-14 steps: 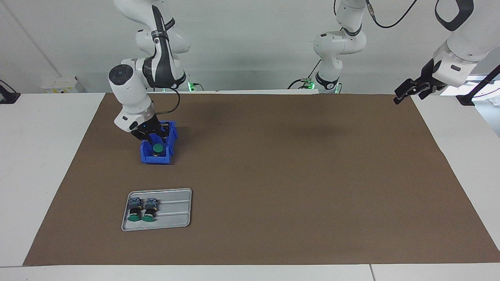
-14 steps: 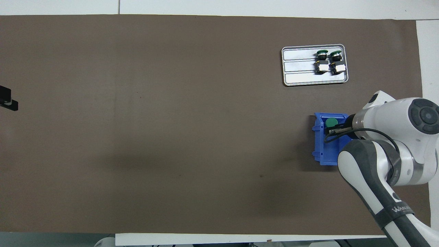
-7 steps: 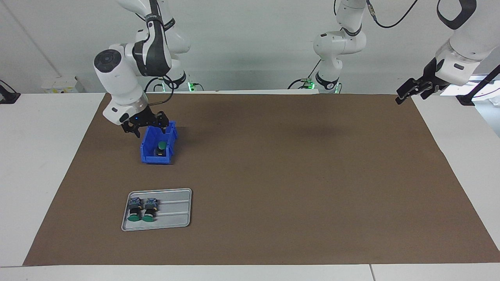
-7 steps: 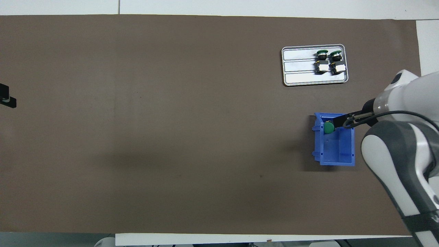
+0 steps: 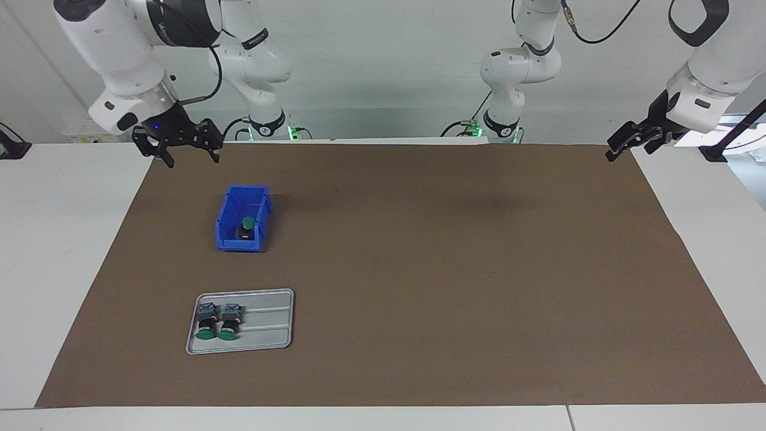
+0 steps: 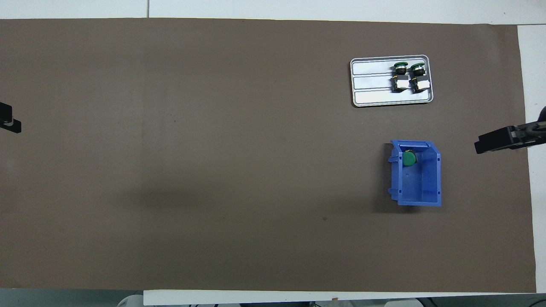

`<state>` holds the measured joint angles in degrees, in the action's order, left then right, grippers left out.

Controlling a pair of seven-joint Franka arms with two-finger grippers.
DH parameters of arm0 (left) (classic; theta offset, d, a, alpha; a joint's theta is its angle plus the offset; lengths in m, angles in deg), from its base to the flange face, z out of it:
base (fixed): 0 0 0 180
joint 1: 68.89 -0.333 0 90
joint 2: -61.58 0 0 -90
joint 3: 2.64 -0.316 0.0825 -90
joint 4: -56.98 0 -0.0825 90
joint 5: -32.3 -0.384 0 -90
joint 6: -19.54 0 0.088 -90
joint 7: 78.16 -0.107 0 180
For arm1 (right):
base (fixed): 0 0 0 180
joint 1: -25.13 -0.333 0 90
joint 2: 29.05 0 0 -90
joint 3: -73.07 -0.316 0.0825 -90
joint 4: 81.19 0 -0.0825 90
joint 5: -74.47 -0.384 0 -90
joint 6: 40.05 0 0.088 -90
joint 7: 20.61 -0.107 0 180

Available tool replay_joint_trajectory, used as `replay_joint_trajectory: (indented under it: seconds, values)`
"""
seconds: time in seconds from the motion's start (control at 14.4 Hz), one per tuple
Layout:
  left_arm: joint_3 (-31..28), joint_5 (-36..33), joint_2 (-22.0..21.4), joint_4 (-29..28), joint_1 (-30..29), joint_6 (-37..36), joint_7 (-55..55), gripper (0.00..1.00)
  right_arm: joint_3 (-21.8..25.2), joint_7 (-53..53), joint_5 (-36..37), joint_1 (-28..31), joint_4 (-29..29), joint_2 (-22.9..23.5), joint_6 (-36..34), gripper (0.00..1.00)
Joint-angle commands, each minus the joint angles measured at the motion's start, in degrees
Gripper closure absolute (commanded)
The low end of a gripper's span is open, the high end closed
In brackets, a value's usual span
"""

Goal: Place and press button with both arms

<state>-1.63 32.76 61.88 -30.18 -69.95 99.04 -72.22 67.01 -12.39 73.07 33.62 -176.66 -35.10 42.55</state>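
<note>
A green-capped button (image 5: 245, 225) stands upright in a blue bin (image 5: 226, 242), in the bin's end farther from the robots; it also shows in the overhead view (image 6: 409, 158) inside the bin (image 6: 420, 198). My right gripper (image 5: 190, 157) is open and empty, raised over the brown mat at the right arm's end, apart from the bin; its tip shows in the overhead view (image 6: 490, 144). My left gripper (image 5: 621, 145) waits raised over the mat's edge at the left arm's end, and it shows in the overhead view (image 6: 9, 123).
A grey metal tray (image 5: 266, 326), farther from the robots than the bin, holds two more green-capped buttons (image 5: 216, 323) lying side by side; in the overhead view the tray (image 6: 371, 87) and the buttons (image 6: 408, 76) show too. A brown mat (image 5: 449, 269) covers the table.
My right gripper left the button in the blue bin, rose out of it and drew back toward the right arm's end. The button stays upright. The left arm has barely moved.
</note>
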Motion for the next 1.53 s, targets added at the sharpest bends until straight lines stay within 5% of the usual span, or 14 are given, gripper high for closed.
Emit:
replay_joint_trajectory:
  seconds: [0.0, 1.11, 1.46]
  values:
    - [-0.23, 0.06, -0.04, 0.50, 0.27, 0.04, -0.23, 0.00, -0.53, 1.18, 0.69, 0.22, 12.22, 6.66, -8.76, 0.01]
    - [0.21, 0.06, -0.21, 0.24, 0.53, -0.22, -3.21, 0.00, -0.45, -0.93, 2.54, 0.66, 12.76, 7.54, -6.75, 0.01]
    - [0.30, 0.06, -0.30, -0.11, 0.62, -0.22, -3.13, 0.00, 5.09, -0.93, 2.54, -3.92, 12.59, 7.55, -6.66, 0.01]
